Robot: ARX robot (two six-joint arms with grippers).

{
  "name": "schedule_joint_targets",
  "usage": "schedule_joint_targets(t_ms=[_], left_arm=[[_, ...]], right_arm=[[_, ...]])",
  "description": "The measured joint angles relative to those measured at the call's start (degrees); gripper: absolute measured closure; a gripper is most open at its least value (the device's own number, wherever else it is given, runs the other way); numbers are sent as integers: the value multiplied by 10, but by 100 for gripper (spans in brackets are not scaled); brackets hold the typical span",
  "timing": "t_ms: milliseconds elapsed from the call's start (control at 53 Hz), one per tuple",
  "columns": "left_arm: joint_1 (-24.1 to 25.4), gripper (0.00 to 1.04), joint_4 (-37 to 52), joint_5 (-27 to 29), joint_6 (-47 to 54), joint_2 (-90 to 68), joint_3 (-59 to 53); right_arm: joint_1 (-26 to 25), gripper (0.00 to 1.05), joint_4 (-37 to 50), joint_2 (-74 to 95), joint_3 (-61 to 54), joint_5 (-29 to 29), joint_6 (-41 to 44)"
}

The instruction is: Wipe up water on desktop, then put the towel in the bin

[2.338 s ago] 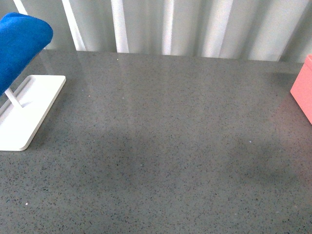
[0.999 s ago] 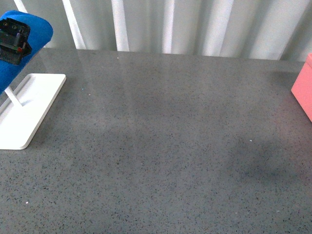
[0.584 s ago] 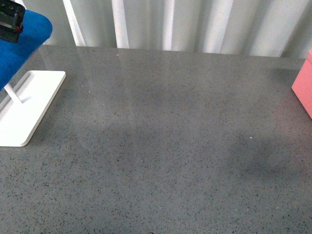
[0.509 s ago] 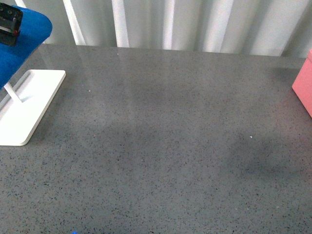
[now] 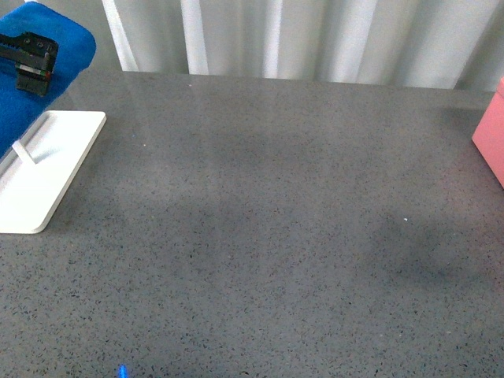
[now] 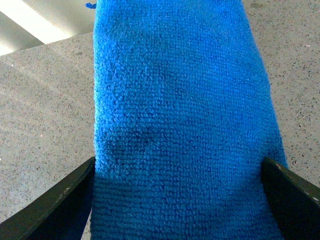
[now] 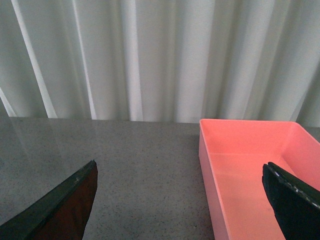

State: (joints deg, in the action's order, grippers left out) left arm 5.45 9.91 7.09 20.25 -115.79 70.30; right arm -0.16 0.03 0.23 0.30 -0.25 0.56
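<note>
The blue towel [image 5: 71, 39] hangs over the rack at the far left of the grey speckled desktop [image 5: 268, 220]. My left gripper [image 5: 31, 59] is open and straddles the towel. In the left wrist view [image 6: 177, 200] the towel [image 6: 180, 100] fills the gap between the two dark fingers [image 6: 55, 205], which stand at its edges. The pink bin [image 5: 490, 134] shows as a corner at the right edge. My right gripper [image 7: 180, 200] is open and empty above the desktop [image 7: 140, 170], next to the bin [image 7: 250, 175]. I cannot make out any water.
The rack's white tray base [image 5: 43, 169] with a pale rod [image 5: 24, 151] stands at the left edge. A white pleated curtain [image 5: 315, 39] runs along the back of the desktop. The bin's inside is bare.
My left gripper came into the front view at the top left and has moved down and right onto the towel. The towel now bulges slightly wider.
</note>
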Motion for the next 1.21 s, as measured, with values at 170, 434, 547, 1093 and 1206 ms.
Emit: schedule_joint_targets(t_ms=[170, 434, 547, 1093, 1206], left_arm=[[0, 36, 0, 0, -4, 0, -3], [4, 81, 2, 5, -4, 10, -8], [4, 97, 1, 2, -4, 21, -14], [-4, 99, -31, -33, -23, 126, 2], [-17, 99, -38, -57, -38, 171, 23]], right_arm=[[0, 7, 0, 0, 0, 0, 0], [0, 7, 0, 0, 0, 0, 0], [0, 7, 0, 0, 0, 0, 0], [0, 7, 0, 0, 0, 0, 0], [0, 7, 0, 0, 0, 0, 0]])
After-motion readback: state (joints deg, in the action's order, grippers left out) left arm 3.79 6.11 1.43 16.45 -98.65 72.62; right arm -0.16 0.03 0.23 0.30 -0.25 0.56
